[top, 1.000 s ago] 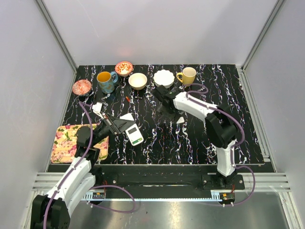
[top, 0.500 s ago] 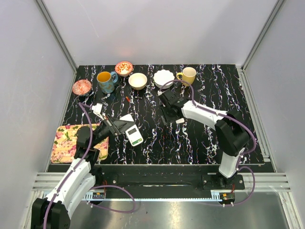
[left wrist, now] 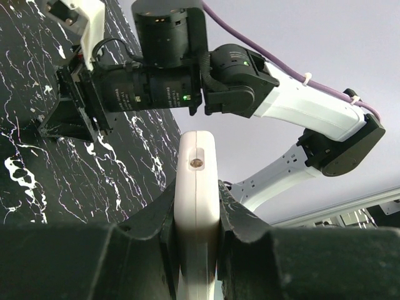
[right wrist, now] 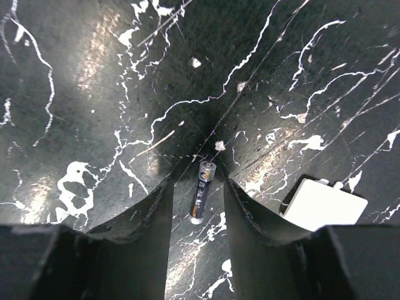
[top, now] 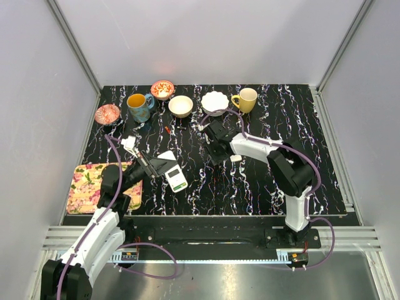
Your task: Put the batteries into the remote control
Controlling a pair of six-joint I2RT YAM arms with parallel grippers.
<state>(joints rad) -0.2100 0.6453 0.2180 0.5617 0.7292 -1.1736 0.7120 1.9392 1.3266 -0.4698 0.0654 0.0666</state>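
My left gripper (left wrist: 197,209) is shut on the remote control (left wrist: 197,181), a flat white slab held on edge, its end lens facing the camera. From above, the remote control (top: 175,176) is held high over the table's left half, at the left gripper (top: 157,166). Near the table's middle, my right gripper (top: 213,154) points down. In the right wrist view, one of the batteries (right wrist: 202,194) lies flat on the black marbled table (right wrist: 94,94). The right gripper (right wrist: 197,182) is open, a finger on each side of it, not touching.
A small white piece (right wrist: 322,203) lies just right of the right fingers. Along the back stand a patterned dish (top: 107,114), a blue mug (top: 139,106), a red bowl (top: 162,89), a cream bowl (top: 180,105), a white scalloped bowl (top: 215,102) and a yellow mug (top: 246,99). A floral mat (top: 90,184) lies at the left edge.
The right arm's elbow swung out and back while its gripper shifted slightly over the same patch of table. The left arm and the remote control have not moved.
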